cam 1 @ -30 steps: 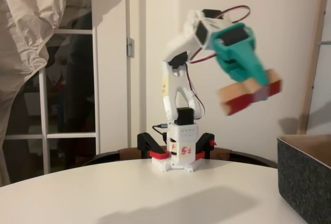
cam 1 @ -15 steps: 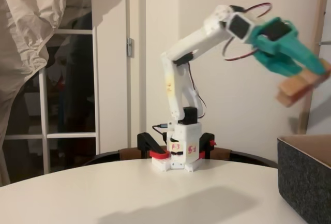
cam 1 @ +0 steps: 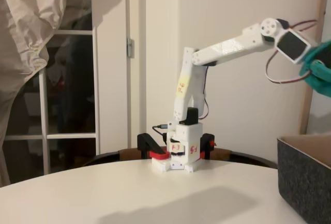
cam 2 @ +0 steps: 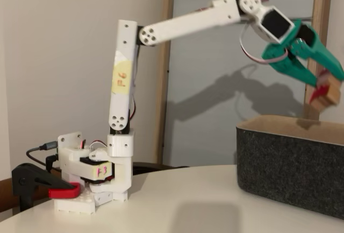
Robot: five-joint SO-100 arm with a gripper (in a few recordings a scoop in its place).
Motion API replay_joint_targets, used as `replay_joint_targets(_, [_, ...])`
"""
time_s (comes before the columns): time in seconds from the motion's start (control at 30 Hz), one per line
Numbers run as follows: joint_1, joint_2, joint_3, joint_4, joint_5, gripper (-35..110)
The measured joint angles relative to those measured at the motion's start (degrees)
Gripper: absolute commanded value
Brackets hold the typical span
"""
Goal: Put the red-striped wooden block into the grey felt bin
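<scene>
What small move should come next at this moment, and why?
Probably lower the claw a little toward the bin's opening, then release. In a fixed view the claw grips the red-striped wooden block in the air above the grey felt bin, near its far rim. The block hangs close to that rim, so a short descent first would likely make the drop land inside.

Round white table, not much going on up top

The table (cam 1: 103, 198) is carrying the arm's white base (cam 2: 91, 184), sitting near the back edge, and the grey felt bin (cam 2: 290, 174) is resting at the right side in both fixed views.
</scene>
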Motion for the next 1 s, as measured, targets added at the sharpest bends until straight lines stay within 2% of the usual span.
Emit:
replay_joint_targets(0.4, [0.8, -11.8, -4.9, -5.3, -1.5, 5])
replay_joint_targets(0.67, [1.4, -12.2, -5.2, -5.3, -1.2, 15])
replay_joint_targets(1.0, [1.2, -12.2, -5.3, -5.1, -1.0, 17])
